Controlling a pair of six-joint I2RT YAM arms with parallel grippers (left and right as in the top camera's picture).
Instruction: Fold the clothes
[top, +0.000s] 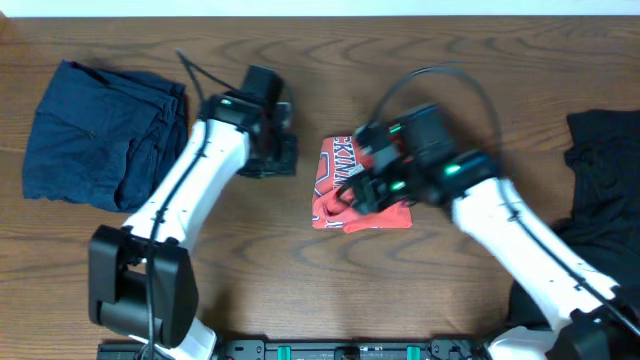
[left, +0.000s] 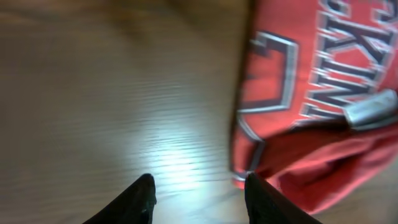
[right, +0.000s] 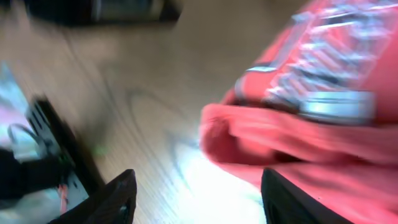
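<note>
The coral-red T-shirt (top: 340, 170) lies folded into a small bundle at the table's middle, white block lettering facing up. My left gripper (top: 283, 155) hovers just left of it, open; in the left wrist view only bare wood lies between its fingertips (left: 199, 196), and the shirt (left: 311, 81) is off to the right. My right gripper (top: 352, 192) is over the bundle's near left part, jaws wide apart. In the right wrist view that gripper (right: 199, 199) holds nothing, and the shirt's rolled edge (right: 298, 137) lies by its right finger.
A navy garment (top: 95, 135) lies crumpled at the far left of the table. A black garment (top: 600, 180) lies at the right edge. The left arm's base (top: 140, 280) stands at the front left.
</note>
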